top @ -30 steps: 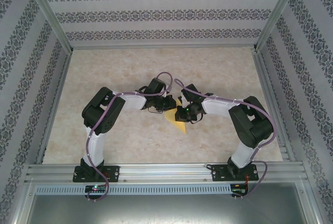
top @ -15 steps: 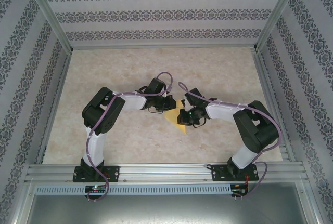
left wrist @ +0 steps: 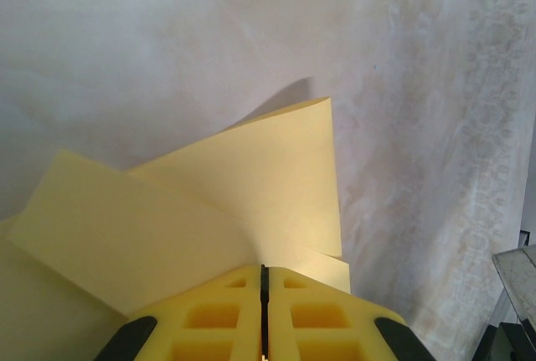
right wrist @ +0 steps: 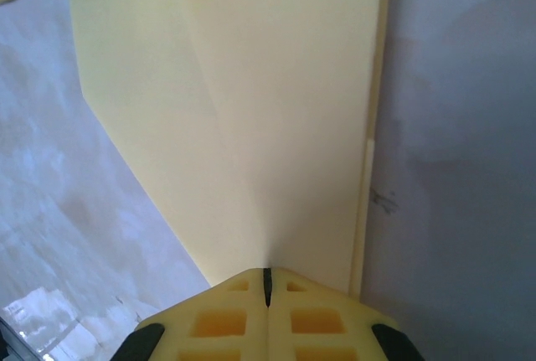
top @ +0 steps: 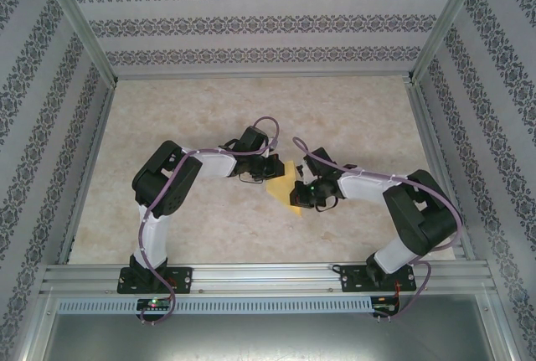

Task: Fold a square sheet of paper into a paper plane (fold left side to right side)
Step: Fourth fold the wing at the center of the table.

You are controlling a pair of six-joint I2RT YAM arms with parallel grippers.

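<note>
— While we look from above, where is the square sheet of paper (top: 283, 187)?
— Mid-desk (top: 201, 110), partly folded, between the two arms. The left tool (top: 269, 172) meets its far left side, and the right tool (top: 297, 199) its near right side.
— And from the left wrist?
— The left tool (left wrist: 262, 271) has its pads slightly apart at the sheet (left wrist: 276, 177). A flap stands raised off the desk (left wrist: 419, 85) and casts a shadow.
— The right wrist?
— The right tool (right wrist: 267, 275) is closed tight, its tip at the sheet (right wrist: 268, 126) where a crease runs up to it. Pinching or merely pressing, I cannot tell.
— Which step, then?
— A side fold, I think: one tool stays at the sheet while the other runs along the fold. Next, the right tool should slide on along the fold toward the near end, the left staying put, and flatten the crease without dragging the sheet.
</note>
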